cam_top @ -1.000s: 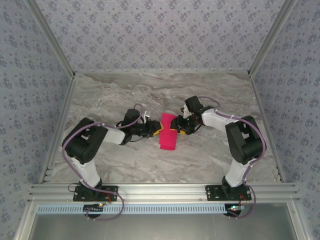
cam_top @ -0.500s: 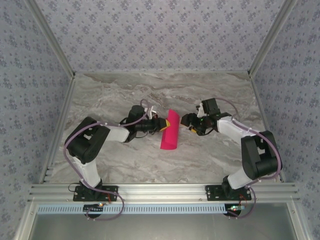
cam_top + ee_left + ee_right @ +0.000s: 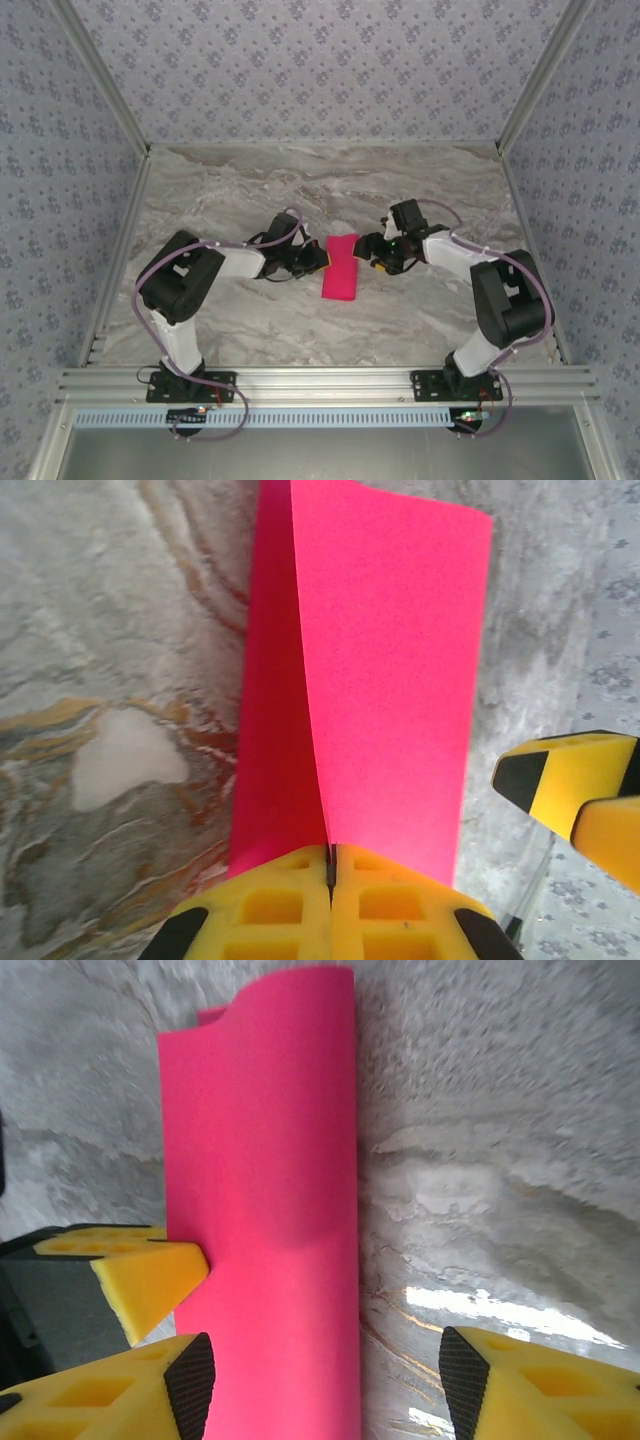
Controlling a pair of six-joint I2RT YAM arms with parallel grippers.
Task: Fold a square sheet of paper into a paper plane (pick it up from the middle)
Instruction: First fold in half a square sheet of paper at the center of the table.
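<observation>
Folded-double square sheet of paper (image 3: 339, 268) lies mid marble table (image 3: 230, 180) between the arms, left gripper (image 3: 314, 259) jaws pressed together pinching its left edge, right gripper (image 3: 372, 250) jaws spread just beside it; looks light, floppy, crease-prone, so pinch both layers mid-edge

The square sheet of paper (image 3: 339, 266) looks smooth and matt, the marble-patterned table (image 3: 230, 190) faintly glossy.
</observation>
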